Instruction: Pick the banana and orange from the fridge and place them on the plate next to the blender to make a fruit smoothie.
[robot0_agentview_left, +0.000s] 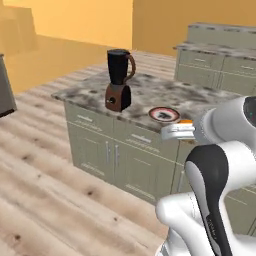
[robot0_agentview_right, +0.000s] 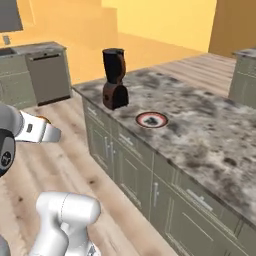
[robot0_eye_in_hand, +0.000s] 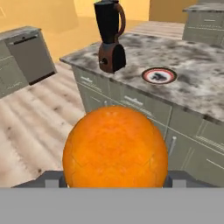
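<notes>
A round bright orange sits between my fingertips in the hand view, and my gripper is shut on it. From the base views the gripper hangs in front of the island counter, short of its edge, and a sliver of the orange shows behind the hand. The plate lies on the counter beside the blender. A small dark shape lies on the plate's centre; I cannot tell whether it is the banana. The fridge is out of view.
The marbled island counter has grey-green cabinet doors and drawers below it. More cabinets stand at the far wall. Wooden floor stretches to the left of the island.
</notes>
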